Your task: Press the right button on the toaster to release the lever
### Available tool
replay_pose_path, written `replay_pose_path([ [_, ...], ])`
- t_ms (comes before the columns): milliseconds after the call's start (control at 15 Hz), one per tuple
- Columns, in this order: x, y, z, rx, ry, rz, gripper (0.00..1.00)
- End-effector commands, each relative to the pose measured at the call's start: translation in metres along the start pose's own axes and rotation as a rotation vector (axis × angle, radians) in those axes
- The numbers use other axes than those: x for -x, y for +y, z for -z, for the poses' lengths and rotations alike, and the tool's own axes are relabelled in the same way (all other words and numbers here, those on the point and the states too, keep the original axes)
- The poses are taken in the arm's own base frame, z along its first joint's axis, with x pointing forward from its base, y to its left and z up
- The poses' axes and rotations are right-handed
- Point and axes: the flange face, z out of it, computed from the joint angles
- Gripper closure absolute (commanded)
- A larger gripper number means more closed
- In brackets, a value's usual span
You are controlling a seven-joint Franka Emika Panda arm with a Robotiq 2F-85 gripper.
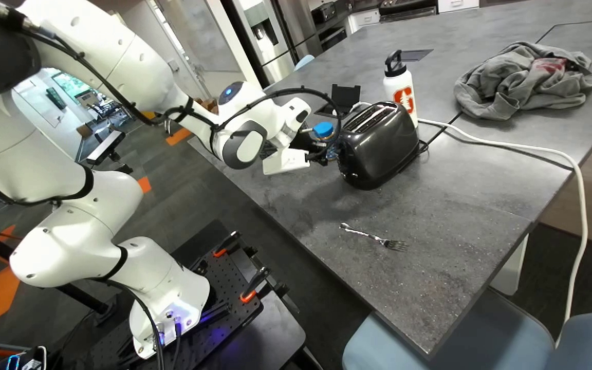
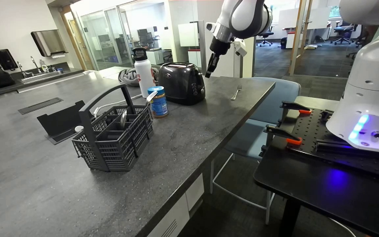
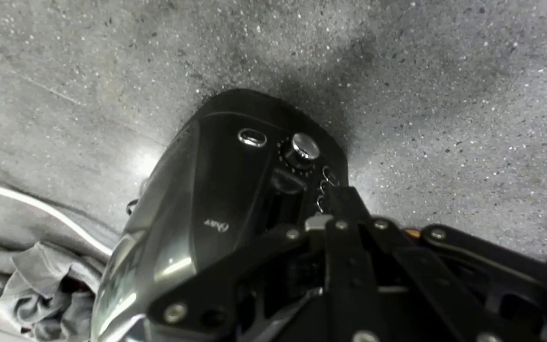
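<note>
Three small buttons [image 3: 324, 186] line one edge of the control end of the toaster [image 1: 381, 146], which stands on the table [image 1: 455, 205], a white bottle [image 2: 144, 77] just beside it; the toaster's same end also bears a knob [image 3: 305, 146] and an oval piece [image 3: 252, 137], perhaps another button. Near that end hangs the gripper [image 2: 209, 72], pinched narrow and holding nothing; whether its tip touches the toaster I cannot tell. Settle first which button counts as right, since that turns on the side you face. Then bring the tip square to it, press straight in, gently, and stop once it gives, lest the toaster slide.
</note>
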Motion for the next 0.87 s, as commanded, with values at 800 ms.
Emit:
replay_pose_path([
  [800,-0.033,-0.026,0.056,0.156,0.198,-0.023,1.0],
])
